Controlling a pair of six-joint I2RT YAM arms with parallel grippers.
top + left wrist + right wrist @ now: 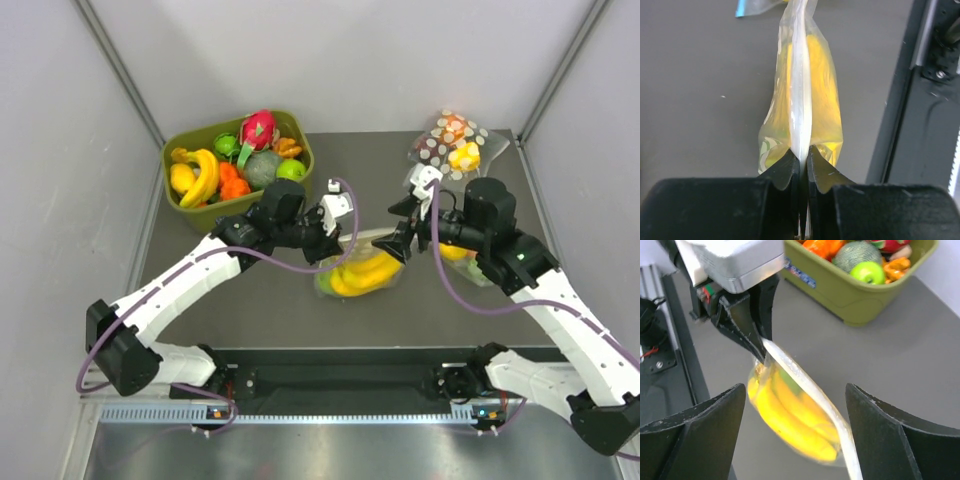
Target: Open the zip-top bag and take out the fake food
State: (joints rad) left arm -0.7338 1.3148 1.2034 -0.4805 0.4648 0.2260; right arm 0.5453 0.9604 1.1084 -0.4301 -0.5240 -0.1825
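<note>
The zip-top bag hangs just above the table's middle with a yellow banana bunch inside. My left gripper is shut on the bag's left end. In the left wrist view the gripper pinches the white zip strip, and the yellow fruit shows through the plastic. My right gripper is open at the bag's right end. In the right wrist view the gripper has its jaws wide apart, with the bag and bananas between them, untouched. A green patch shows beside the bananas.
An olive bin of toy fruit, including the pink dragon fruit, stands back left; it also shows in the right wrist view. A dotted bag with orange and yellow pieces lies back right. Something yellow lies under my right arm.
</note>
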